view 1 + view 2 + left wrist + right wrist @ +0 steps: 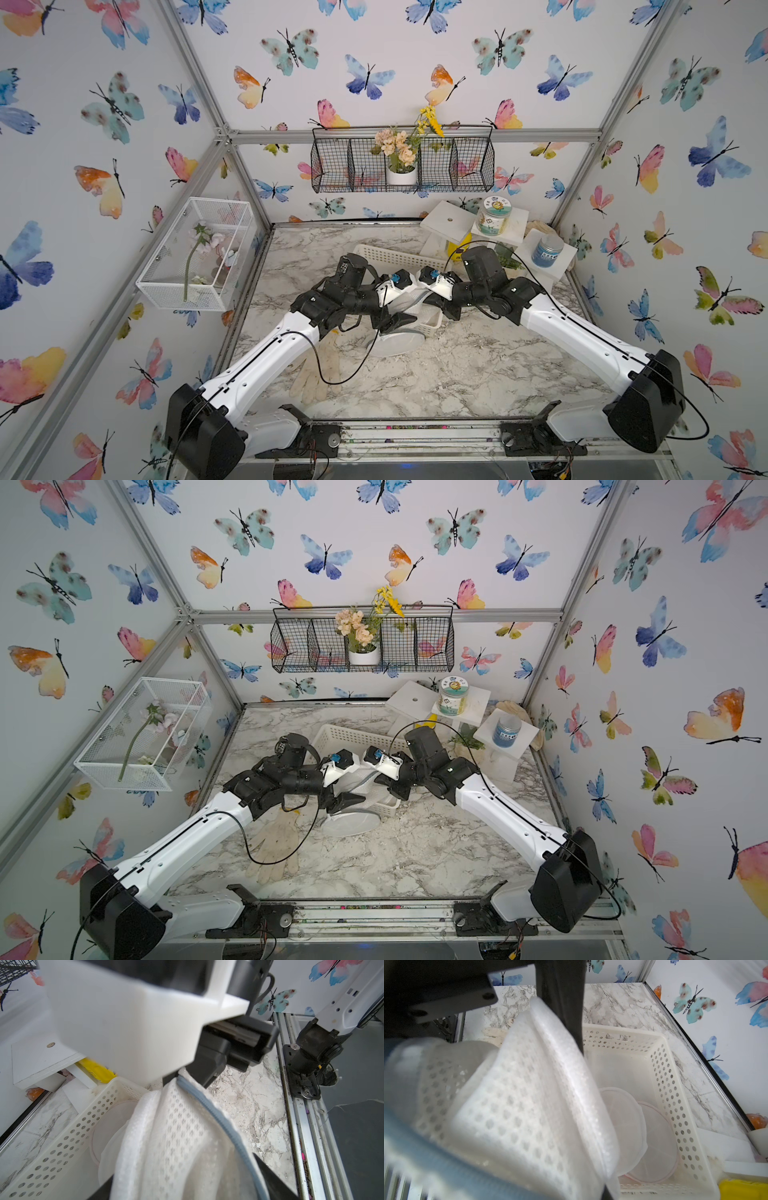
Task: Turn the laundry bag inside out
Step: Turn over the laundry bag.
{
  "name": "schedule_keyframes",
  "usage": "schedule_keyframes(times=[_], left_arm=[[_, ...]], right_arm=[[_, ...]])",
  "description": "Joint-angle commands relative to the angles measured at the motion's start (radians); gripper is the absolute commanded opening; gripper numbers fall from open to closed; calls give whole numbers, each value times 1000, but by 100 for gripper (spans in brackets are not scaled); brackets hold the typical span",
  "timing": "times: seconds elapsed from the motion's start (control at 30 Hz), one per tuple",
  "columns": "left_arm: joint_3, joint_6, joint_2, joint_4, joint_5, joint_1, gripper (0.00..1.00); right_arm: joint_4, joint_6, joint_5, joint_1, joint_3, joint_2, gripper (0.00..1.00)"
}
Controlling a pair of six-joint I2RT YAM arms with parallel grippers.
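Laundry bag (166, 1136) in right hand (184, 1076), left hand (182, 1167) spread

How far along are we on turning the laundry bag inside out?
Done: the laundry bag is held up over the basket. In hand: the right gripper is shut on its edge by the grey zipper, and the left gripper is open around the hanging mesh. Left: the bag hangs folded and bunched. I cannot tell whether any of it is turned, so the turning itself likely remains.
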Motion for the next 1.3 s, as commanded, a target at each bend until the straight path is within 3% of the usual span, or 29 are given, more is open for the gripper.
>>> schedule_keyframes(times=[0.0,0.1,0.23,0.47,0.53,0.6,0.7,0.8,1.03,1.27], left_arm=[[-12,-21,-17,-12,41,2,79],[-22,-30,-21,22,-35,3,73],[-19,-27,-14,35,-124,6,50],[-8,-30,-20,46,-127,11,24],[4,-35,-12,32,-107,13,13],[13,-55,-6,25,-91,21,0],[9,-125,-10,57,-67,37,0],[-6,-185,-20,96,-60,45,0],[-17,-236,-26,128,-24,60,0],[-20,-225,-37,127,-16,63,0]], right_arm=[[-14,30,31,-5,38,16,3],[-19,27,23,-5,36,13,3],[-16,27,9,-5,26,4,3],[-12,35,27,-5,22,-6,3],[-3,55,40,-5,21,-16,13],[10,80,50,-5,11,-37,34],[57,131,94,-4,-37,-98,55],[152,209,146,-5,-138,-191,66],[530,347,147,-5,-449,-367,66],[632,349,153,-4,-430,-291,60]])
